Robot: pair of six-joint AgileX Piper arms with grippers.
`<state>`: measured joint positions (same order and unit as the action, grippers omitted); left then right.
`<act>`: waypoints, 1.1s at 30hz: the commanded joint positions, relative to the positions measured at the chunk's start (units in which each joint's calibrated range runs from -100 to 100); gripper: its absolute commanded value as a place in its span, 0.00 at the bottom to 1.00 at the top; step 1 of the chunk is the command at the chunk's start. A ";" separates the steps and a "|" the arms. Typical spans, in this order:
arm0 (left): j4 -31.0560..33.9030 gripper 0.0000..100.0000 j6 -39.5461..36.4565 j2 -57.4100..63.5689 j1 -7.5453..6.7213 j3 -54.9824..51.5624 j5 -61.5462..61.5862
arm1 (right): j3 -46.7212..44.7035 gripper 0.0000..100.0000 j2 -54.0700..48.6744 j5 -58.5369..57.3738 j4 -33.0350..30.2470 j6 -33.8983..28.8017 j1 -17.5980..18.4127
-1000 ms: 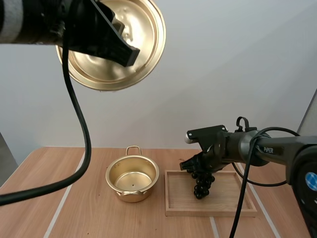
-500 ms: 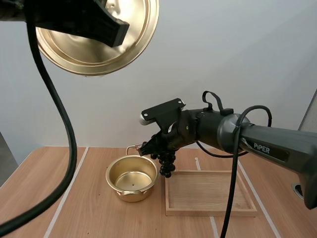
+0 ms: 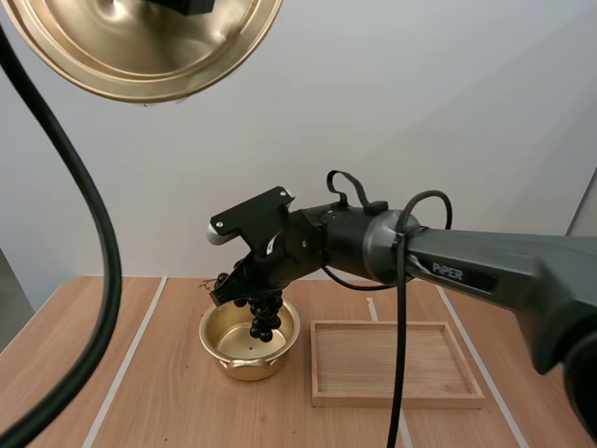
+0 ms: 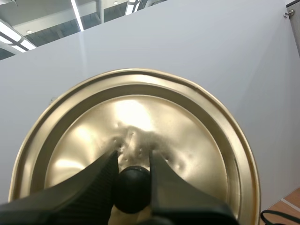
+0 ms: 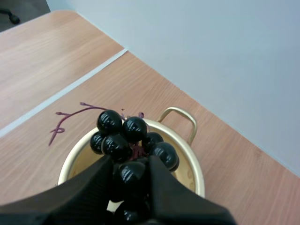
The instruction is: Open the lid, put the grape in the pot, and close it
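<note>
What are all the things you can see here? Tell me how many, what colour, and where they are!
pot: one, gold, open, on the table to the left of the tray.
lid: one, gold with a black knob, held up high in the air, off the pot.
grapes: one bunch, black with a reddish stem, hanging just over the open pot.
tray: one, light wood, on the table to the right of the pot, nothing in it.
table: one, light wood with pale stripes, under everything.
left claw: one, black, pinching the lid's knob.
right claw: one, black, pinching the grapes above the pot.
</note>
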<state>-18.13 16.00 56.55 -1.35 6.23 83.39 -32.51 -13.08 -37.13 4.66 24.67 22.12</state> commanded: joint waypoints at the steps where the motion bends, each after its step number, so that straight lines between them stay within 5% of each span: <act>1: 0.19 0.00 -0.71 0.07 0.02 0.63 -0.60 | 0.28 0.00 3.02 0.23 -0.45 0.65 0.16; 12: 0.19 0.00 -0.71 0.07 0.02 0.63 -0.40 | 0.28 0.01 10.55 -0.20 -3.23 0.65 0.16; 14: 0.19 0.00 -0.71 0.07 0.02 0.63 -0.19 | 0.28 0.26 10.55 -0.20 -3.23 0.65 0.16; 18: 0.19 0.00 -0.71 0.07 0.02 0.63 -0.19 | 0.28 0.99 10.55 -0.34 -3.23 0.26 0.16; 32: 5.86 0.00 -0.99 -1.20 0.02 0.63 -0.19 | 0.16 1.00 -1.20 -12.16 -3.23 0.04 -0.73; 33: 6.30 0.00 -0.99 -1.63 0.02 0.63 -0.19 | -0.12 0.83 -3.25 -14.94 -2.79 -0.05 -1.22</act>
<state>-13.61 15.54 56.16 -1.35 6.23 83.39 -32.51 -11.94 -46.83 2.09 24.67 21.81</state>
